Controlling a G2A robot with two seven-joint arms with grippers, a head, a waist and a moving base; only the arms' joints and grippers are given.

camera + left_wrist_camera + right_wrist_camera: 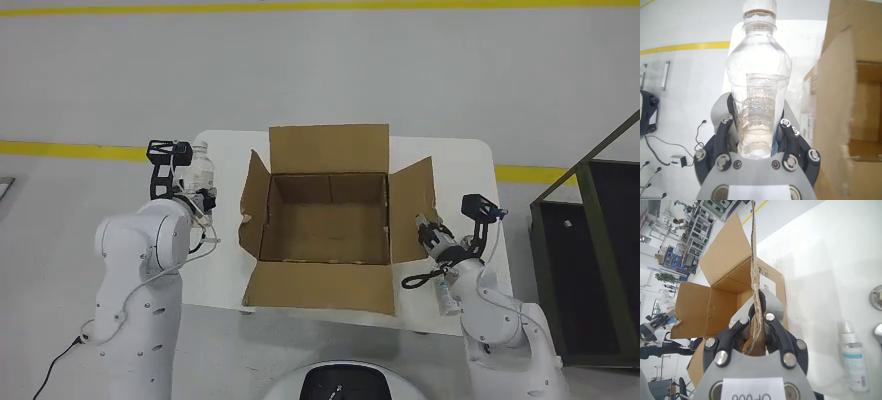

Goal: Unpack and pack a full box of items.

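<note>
Left end effector (757, 117) is clamped around the lower body of a clear plastic bottle (758, 72), whose white cap points away from the wrist. It holds the bottle just left of the cardboard box (327, 190), close to the box's left flap (254, 200). On the box's other side, the right end effector (758, 303) pinches the ragged edge of the right flap (753, 247), which stands between its fingers. The box sits open on the white surface (460, 160). Right of the box, a small spray bottle (852, 351) lies on the surface.
</note>
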